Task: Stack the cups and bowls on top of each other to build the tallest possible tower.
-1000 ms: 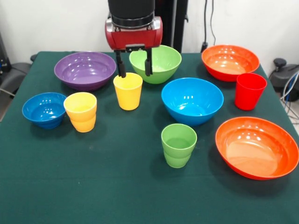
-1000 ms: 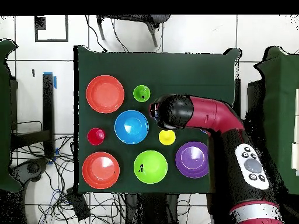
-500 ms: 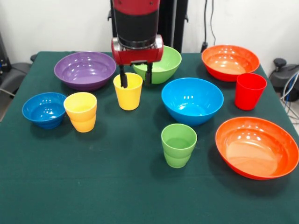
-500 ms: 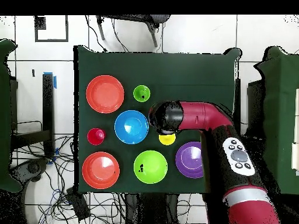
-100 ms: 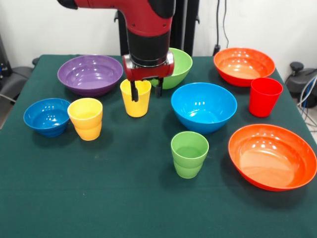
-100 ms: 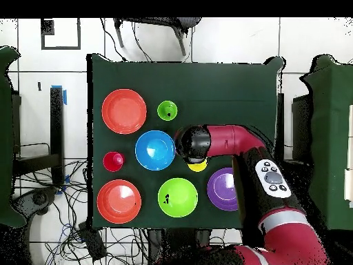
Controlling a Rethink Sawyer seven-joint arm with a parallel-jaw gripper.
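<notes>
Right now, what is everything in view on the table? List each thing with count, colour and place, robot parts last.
All places as seen in the front view.
Table: one, dark green cloth.
Purple bowl: one, far left.
Green bowl: one, far centre, partly behind the arm.
Orange bowls: two, one far right, one near right.
Light-blue bowl: one, large, centre.
Dark-blue bowl: one, small, left edge.
Yellow cups: two, one beside the dark-blue bowl, one at centre.
Green cup: one, near centre.
Red cup: one, right.
Gripper: one, red and black, jaws open just in front of the centre yellow cup.
</notes>
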